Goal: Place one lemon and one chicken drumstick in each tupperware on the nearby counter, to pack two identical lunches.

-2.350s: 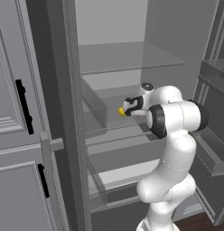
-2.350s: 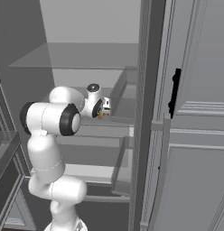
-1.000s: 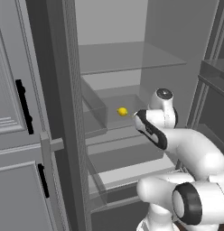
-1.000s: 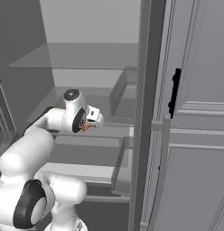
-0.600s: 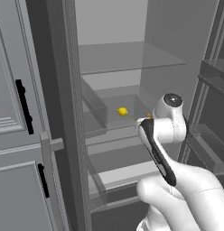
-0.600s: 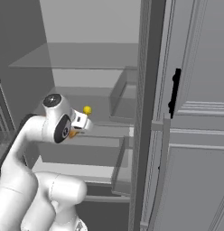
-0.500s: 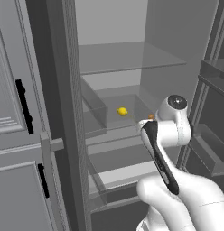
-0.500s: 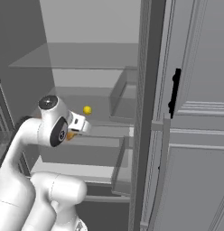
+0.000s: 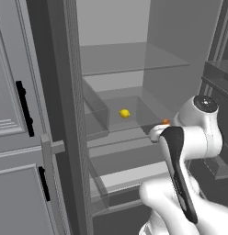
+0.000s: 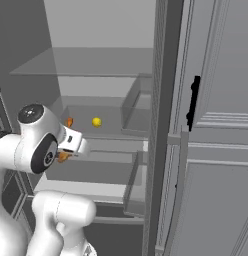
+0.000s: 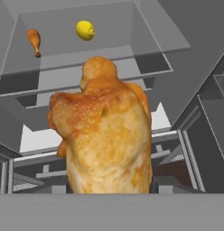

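My gripper (image 9: 158, 133) (image 10: 72, 144) is shut on a golden-brown chicken drumstick (image 11: 105, 135), which bulks large in the hand view and hides the fingertips. Orange bits of it show beside the hand (image 9: 166, 121) (image 10: 62, 156). I hold it in front of an open fridge, just outside a clear drawer (image 9: 134, 124). A yellow lemon (image 9: 124, 113) (image 10: 96, 121) (image 11: 85, 30) lies on the drawer's floor. In the hand view a second, small drumstick (image 11: 34, 41) lies to its left. The tupperware and the counter are out of view.
Glass shelves (image 9: 129, 57) span the fridge above the drawer, and another drawer (image 10: 96, 172) sits below it. The open fridge door (image 9: 24, 114) stands at the left. A grey cabinet door with a black handle (image 10: 193, 105) stands at the right.
The arm has drawn back from the drawer toward the base with the drumstick in its grip. The elbow has swung back and lower. The lemon has stayed in the drawer.
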Tool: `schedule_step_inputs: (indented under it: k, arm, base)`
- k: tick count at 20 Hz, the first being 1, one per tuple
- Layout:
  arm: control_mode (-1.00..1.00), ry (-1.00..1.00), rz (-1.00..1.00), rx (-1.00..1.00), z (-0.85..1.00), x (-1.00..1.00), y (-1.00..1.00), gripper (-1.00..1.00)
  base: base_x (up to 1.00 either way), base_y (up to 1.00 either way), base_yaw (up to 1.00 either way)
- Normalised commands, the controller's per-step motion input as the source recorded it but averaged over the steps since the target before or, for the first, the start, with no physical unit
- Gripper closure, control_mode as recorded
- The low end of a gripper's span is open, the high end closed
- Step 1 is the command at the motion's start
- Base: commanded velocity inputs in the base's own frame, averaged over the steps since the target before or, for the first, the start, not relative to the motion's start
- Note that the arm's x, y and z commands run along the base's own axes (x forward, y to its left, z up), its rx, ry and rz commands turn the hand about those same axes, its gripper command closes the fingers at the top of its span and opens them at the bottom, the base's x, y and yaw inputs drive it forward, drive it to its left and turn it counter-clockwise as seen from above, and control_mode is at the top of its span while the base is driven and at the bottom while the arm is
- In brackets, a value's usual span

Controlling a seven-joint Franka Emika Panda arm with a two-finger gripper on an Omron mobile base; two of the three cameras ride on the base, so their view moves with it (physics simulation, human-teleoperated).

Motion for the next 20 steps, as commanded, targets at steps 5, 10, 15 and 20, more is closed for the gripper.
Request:
schedule_step_inputs:
  k: [5, 10, 15, 20]
  arm:
    - [-1.00, -0.15, 0.01, 0.00, 0.07, -0.63, 0.09, 1.00]
    - [-1.00, -0.07, 0.01, 0.00, -0.13, -0.13, 0.00, 1.00]
    - [-1.00, 0.00, 0.00, 0.00, 0.00, 0.00, 0.00, 1.00]
    - [1.00, 0.00, 0.00, 0.00, 0.00, 0.00, 0.00, 1.00]
  base:
    - [0.00, 0.00, 0.00]
    - [0.00, 0.00, 0.00]
    - [0.00, 0.00, 0.00]
    - [-0.05, 0.00, 0.00]
